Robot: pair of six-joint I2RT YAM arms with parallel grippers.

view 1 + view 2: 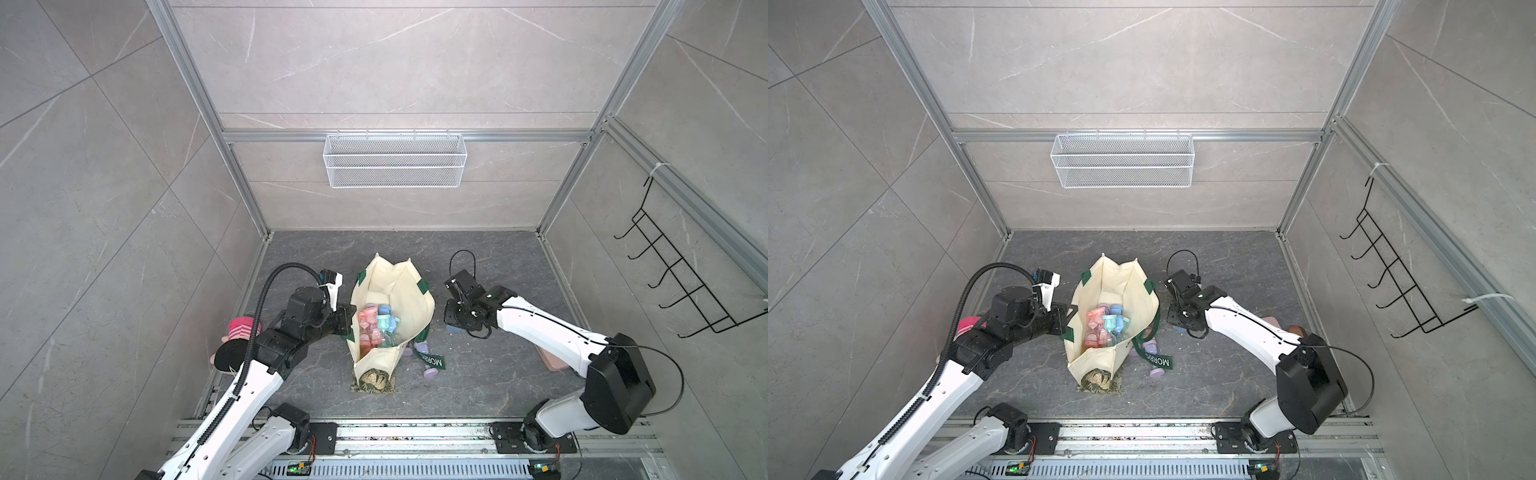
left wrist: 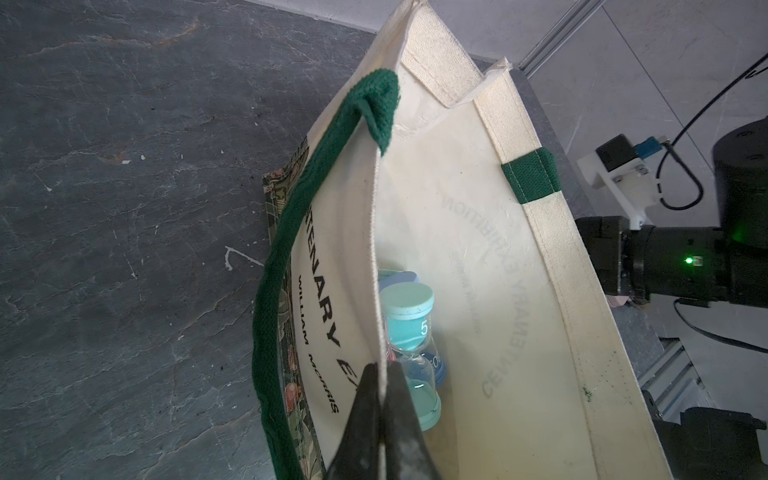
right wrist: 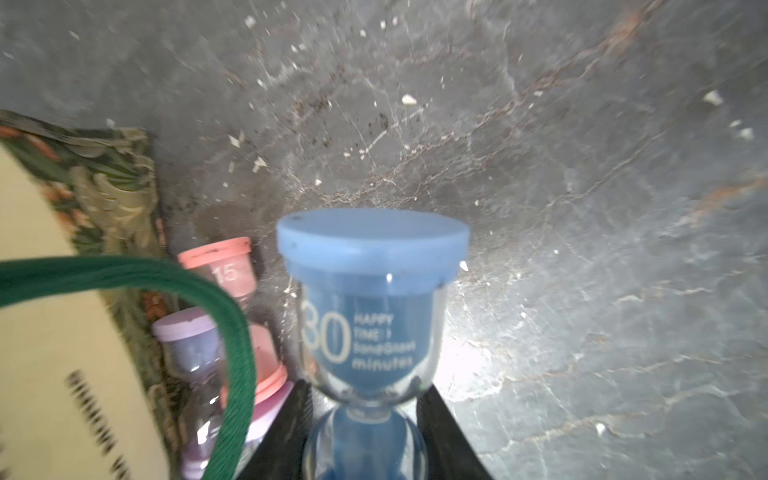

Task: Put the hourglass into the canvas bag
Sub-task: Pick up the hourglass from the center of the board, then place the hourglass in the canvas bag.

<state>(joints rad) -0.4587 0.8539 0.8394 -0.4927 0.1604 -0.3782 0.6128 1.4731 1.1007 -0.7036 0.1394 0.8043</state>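
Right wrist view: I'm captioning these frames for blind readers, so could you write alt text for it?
The right gripper clamps a blue hourglass marked 30 minutes at its narrow waist, against a dark stone tabletop. Beside it are a pink hourglass marked 15 and a purple hourglass, partly behind the green handle of the cream canvas bag.
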